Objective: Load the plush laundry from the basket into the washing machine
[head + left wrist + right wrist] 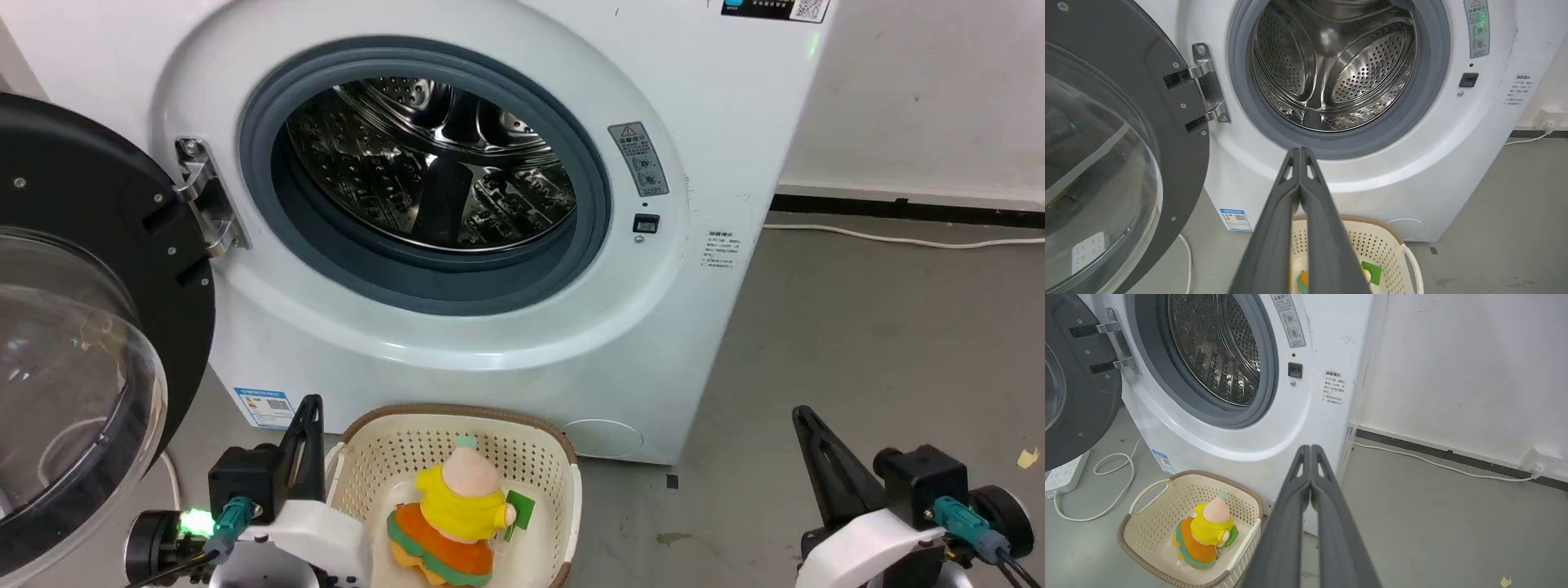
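In cream perforated plastic basket (531, 467) sits yellow-shirted plush doll (457, 508), near open white front-loading washing machine (490, 351); left gripper (1299, 154) and right gripper (1310, 451) jaws pressed together.

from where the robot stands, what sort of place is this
Probably a laundry corner of a utility room or test lab: a large white front-loading washing machine, a cream perforated plastic basket holding a small stuffed doll, and a bare grey floor with a white power strip.

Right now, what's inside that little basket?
A plush doll lies inside the basket, a green square piece at its side. The doll covers the basket bottom beneath it, so anything there cannot be seen.
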